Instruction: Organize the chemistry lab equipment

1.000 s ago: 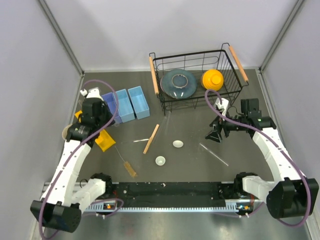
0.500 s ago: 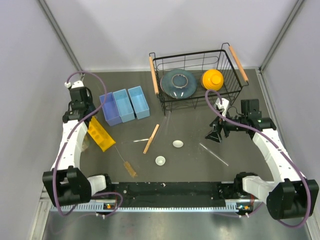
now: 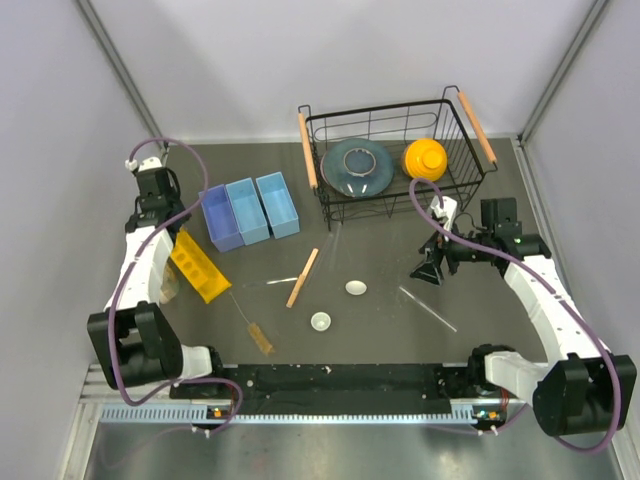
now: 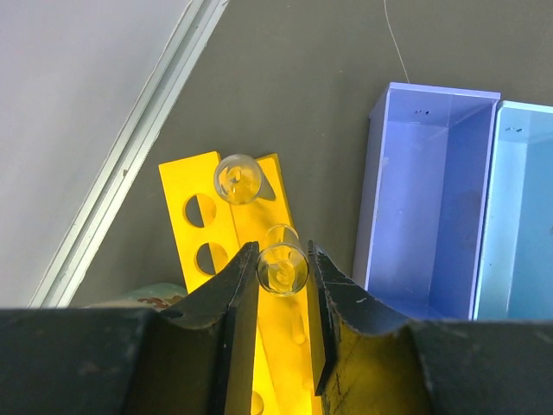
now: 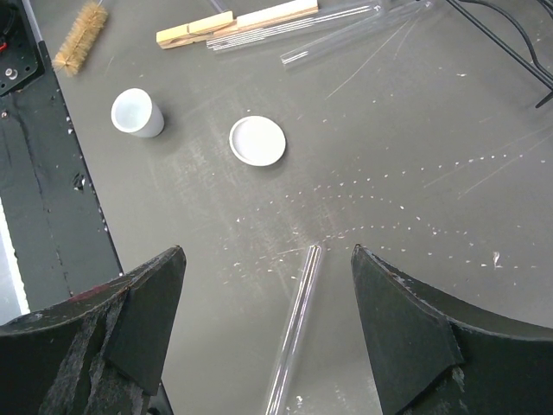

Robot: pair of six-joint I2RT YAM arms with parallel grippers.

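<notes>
The left arm (image 3: 145, 260) has swung off the blue bins (image 3: 250, 208) toward the left edge of the table (image 3: 380, 330), uncovering the yellow rack (image 3: 197, 268), where a racked tube (image 4: 238, 179) already sits. The left gripper (image 4: 283, 259) pinches a glass tube (image 4: 282, 268) just above the rack, so slotting looks next. The right gripper (image 5: 268, 259), unmoved, hangs spread over a loose tube (image 5: 298, 303) toward the right edge. The stick (image 3: 303, 277), brush (image 3: 258, 335) and dishes (image 3: 356, 288) wait mid-table.

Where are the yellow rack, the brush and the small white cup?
yellow rack (image 3: 203, 272), top view, its upper face
brush (image 3: 260, 338), top view, its amber bristles
small white cup (image 5: 136, 112), right wrist view, its rim
</notes>
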